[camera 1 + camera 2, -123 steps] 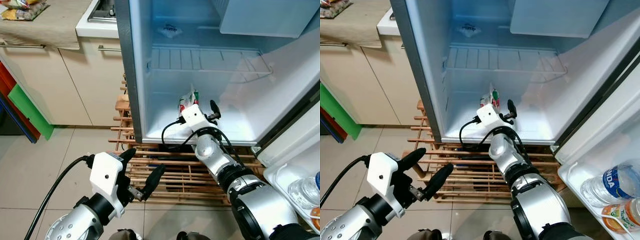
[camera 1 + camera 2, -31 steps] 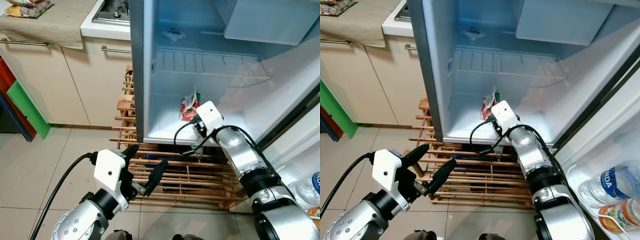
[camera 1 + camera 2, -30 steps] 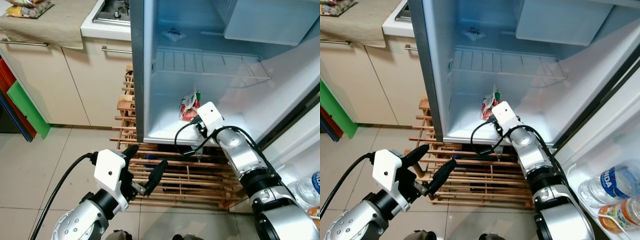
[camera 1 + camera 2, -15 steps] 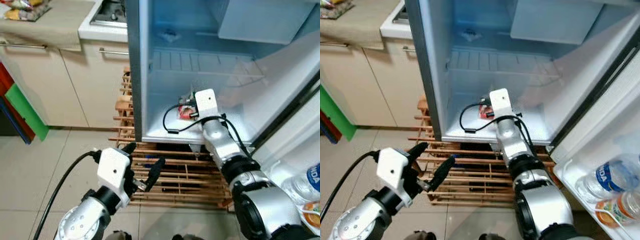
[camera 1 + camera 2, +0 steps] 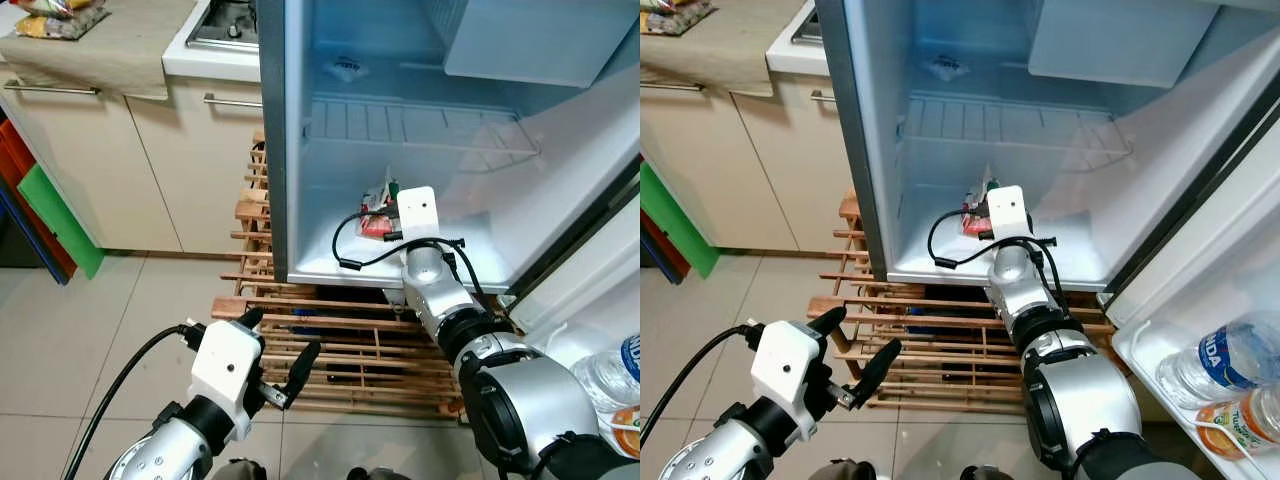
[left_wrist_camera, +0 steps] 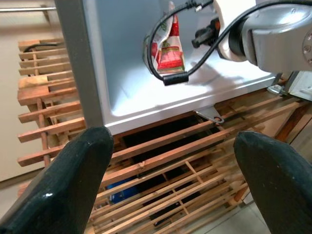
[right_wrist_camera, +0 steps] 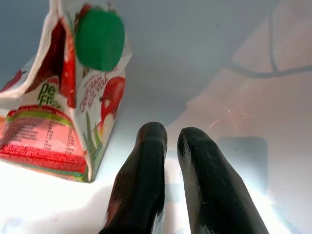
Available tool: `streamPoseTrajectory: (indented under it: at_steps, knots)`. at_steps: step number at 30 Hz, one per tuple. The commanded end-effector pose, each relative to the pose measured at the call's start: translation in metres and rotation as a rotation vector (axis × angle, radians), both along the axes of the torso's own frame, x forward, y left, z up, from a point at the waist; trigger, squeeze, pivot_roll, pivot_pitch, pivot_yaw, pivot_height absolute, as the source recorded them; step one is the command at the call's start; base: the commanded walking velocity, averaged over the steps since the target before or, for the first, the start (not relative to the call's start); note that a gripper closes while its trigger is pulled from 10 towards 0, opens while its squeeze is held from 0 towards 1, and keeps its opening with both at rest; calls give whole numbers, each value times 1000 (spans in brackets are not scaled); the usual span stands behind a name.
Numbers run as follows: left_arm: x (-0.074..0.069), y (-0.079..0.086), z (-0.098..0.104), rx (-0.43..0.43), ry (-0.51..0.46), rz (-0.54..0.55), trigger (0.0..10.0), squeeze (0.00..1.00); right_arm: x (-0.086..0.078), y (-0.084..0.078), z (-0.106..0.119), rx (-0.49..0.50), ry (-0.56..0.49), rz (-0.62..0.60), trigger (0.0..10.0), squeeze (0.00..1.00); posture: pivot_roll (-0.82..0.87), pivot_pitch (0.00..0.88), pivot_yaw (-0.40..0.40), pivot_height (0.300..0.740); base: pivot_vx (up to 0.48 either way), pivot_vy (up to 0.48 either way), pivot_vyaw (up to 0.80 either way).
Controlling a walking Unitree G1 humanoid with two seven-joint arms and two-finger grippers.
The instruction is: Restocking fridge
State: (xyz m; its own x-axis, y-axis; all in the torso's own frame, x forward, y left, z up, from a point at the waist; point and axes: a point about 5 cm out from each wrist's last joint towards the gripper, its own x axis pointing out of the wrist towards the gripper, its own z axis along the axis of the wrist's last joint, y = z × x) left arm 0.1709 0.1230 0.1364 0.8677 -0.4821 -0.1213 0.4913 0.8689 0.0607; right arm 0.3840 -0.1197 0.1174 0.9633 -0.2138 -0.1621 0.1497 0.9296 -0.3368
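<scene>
The robot's right gripper (image 7: 163, 139) is reaching into the open fridge (image 5: 480, 250), its fingers pressed together on nothing, just right of a red juice carton (image 7: 63, 97) standing on the fridge floor. The left gripper (image 5: 275, 352) is hovering near the robot, fingers spread, over the tiled floor (image 5: 90, 320) beside a wooden rack (image 5: 340, 340).

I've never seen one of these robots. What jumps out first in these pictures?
The open fridge, nearly bare, with one red juice carton with a green cap standing on its floor. The right gripper reaches in beside the carton, fingers together, apart from it. The left gripper hangs open over the wooden slat rack under the fridge.
</scene>
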Motion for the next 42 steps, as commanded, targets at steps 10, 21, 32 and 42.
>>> streamPoseTrajectory:
  at_steps: [10, 21, 32, 42]
  knots:
    - [-12, -2, 3, -7, 21, -15, 10000, 0, 2, 9, 0, 32, 86, 16, 10000, 0, 202, 181, -27, 740, 0, 0, 0]
    - [-23, -4, 4, -16, 44, -12, 10000, 0, 4, 18, 1, 74, 144, 94, 10000, 0, 233, 183, -36, 740, 0, 0, 0]
    - [-25, -9, 3, -35, 62, -21, 10000, 0, -4, 101, 21, 389, 134, 482, 10000, 0, 221, 187, -44, 740, 0, 0, 0]
    - [-26, -9, 4, -43, 63, -12, 10000, 0, -5, 114, 33, 304, 48, 592, 10000, 0, 207, 205, -58, 740, 0, 0, 0]
